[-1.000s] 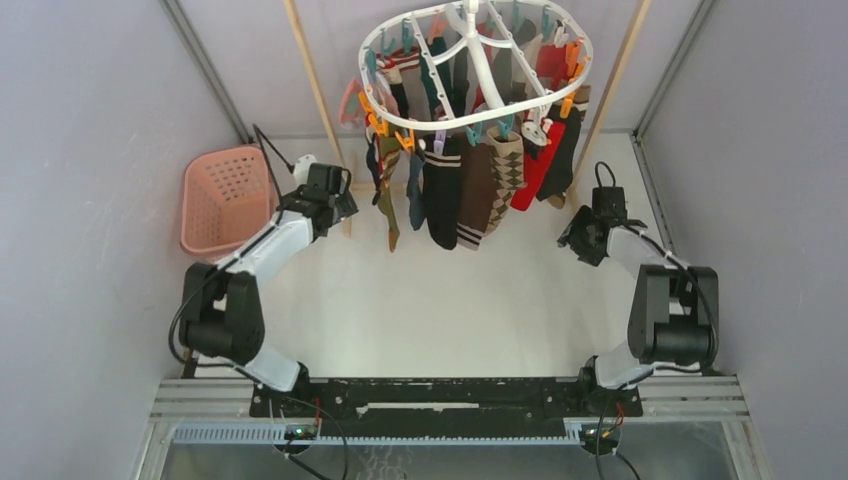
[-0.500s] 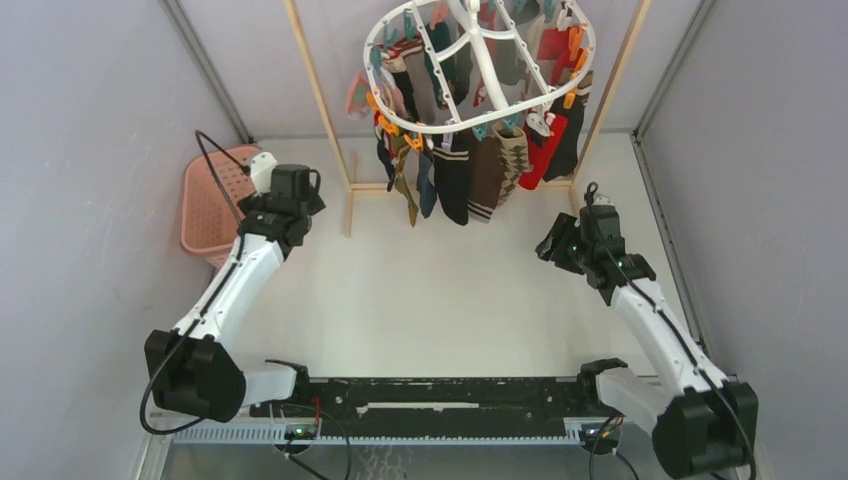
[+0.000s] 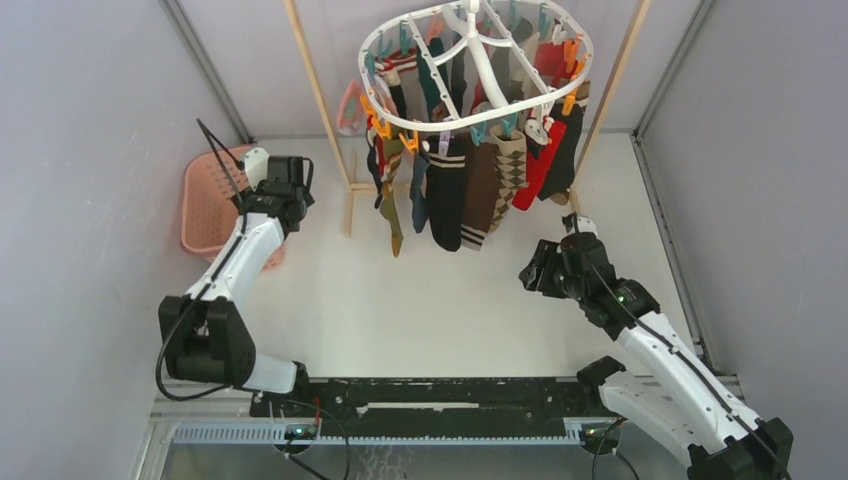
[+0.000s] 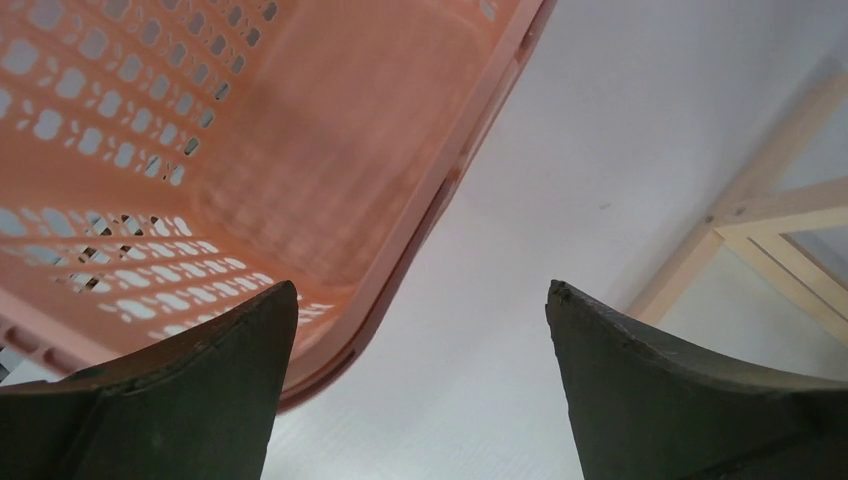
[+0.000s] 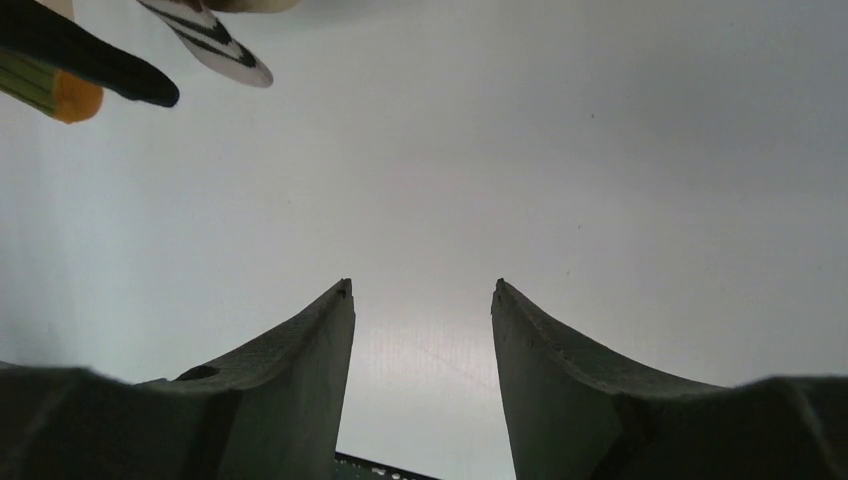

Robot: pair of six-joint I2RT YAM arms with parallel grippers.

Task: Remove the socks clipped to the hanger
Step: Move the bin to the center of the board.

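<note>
With socks (image 3: 460,190) clipped to the hanger (image 3: 487,70) at top centre, lift your right end effector (image 3: 545,270), jaws apart and empty, grab one outer sock low and pull straight down; left end effector (image 3: 283,175), spread wide, hovers over the basket (image 3: 215,195).

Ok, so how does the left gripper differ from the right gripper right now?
The left gripper stands wide open; the right gripper is open too, but narrower. The left gripper hangs over the rim of the pink basket; the right gripper hangs over the table, near the toes of the hanging socks. Both are empty, touching no sock.
</note>
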